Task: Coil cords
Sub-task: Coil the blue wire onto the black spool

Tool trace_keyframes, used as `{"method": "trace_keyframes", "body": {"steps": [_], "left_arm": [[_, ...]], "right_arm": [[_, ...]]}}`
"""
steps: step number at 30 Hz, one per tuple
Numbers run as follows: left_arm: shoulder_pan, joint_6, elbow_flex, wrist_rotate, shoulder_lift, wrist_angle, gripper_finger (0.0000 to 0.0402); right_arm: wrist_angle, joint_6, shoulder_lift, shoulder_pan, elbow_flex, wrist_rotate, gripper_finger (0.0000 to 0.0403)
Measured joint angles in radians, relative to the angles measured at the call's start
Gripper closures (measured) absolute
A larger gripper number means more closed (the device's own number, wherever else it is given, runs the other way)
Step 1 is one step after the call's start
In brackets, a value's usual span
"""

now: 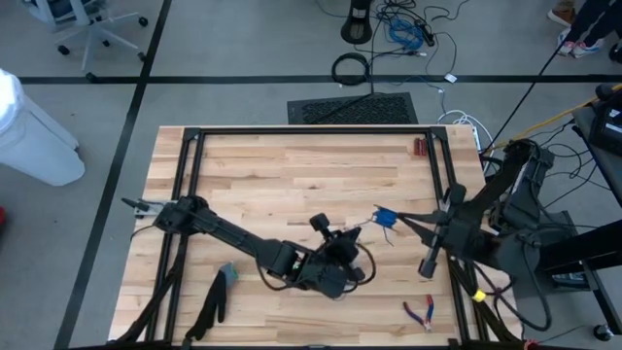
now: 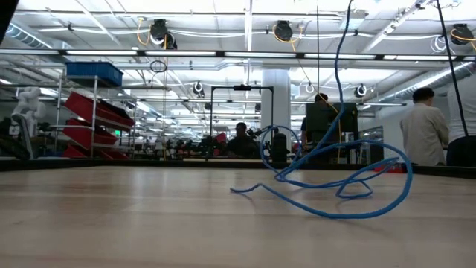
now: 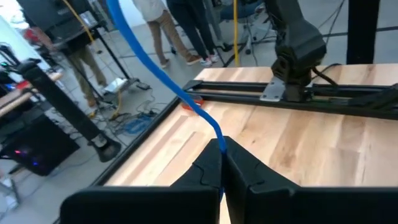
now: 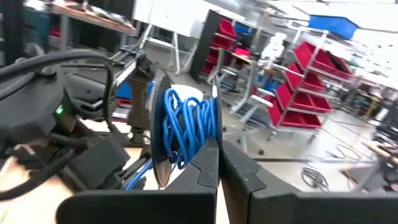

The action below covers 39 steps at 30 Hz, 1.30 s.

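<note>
The cord is thin and blue. In the right wrist view part of it is wound on a small spool (image 4: 184, 133) between two discs, and my right gripper (image 4: 216, 149) is shut on that spool above the table's right middle (image 1: 385, 217). A free stretch of cord (image 3: 163, 76) runs to my left gripper (image 3: 222, 151), which is shut on it near the table's middle (image 1: 342, 236). In the low view, slack loops of the cord (image 2: 338, 187) lie on the tabletop and one strand (image 2: 341, 52) rises out of the picture. My left gripper pinches a single strand of the cord (image 3: 219, 138) between its two fingertips. The fingers come at it nearly level, slanting a little down. The strand rises away from the tips, clear of the table. My right gripper holds the spool at the rim of the wound coil (image 4: 205, 138), pinched between its two fingers, which come nearly level. The spool stands on edge, lifted clear of the table, with cord trailing off below it (image 4: 138, 172).
Red-handled pliers (image 1: 420, 311) lie near the table's front right. A dark tool with a teal end (image 1: 220, 290) lies front left, and a small red object (image 1: 420, 148) sits at the far right. A black frame (image 1: 311, 130) borders the tabletop. People stand in the room beyond.
</note>
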Motion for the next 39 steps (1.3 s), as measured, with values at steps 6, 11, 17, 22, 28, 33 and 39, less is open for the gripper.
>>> {"method": "trace_keyframes", "body": {"steps": [6,11,17,22,28,33,39], "left_arm": [[0.036,-0.001,0.001,0.08,0.004,0.039,0.0398],[0.042,0.007,0.001,0.13,0.014,0.069,0.0399],[0.052,0.027,0.001,0.207,0.017,0.116,0.0399],[0.05,0.096,0.001,0.231,0.02,0.166,0.04],[0.041,0.153,0.001,0.245,0.02,0.206,0.04],[0.012,0.222,0.021,0.243,0.02,0.207,0.04],[-0.043,0.343,0.075,0.224,0.02,0.205,0.04]], "right_arm": [[0.0,0.022,0.031,-0.072,0.0,0.048,0.0403],[0.006,0.02,0.061,-0.143,0.0,0.054,0.0403],[0.018,0.025,0.096,-0.213,0.0,0.04,0.0403],[0.021,0.024,0.118,-0.253,0.0,-0.013,0.0403],[0.017,0.028,0.143,-0.302,0.0,-0.066,0.0403],[0.012,0.027,0.152,-0.325,0.0,-0.061,0.0403],[-0.047,0.043,0.152,-0.331,0.0,-0.062,0.0403]]}}
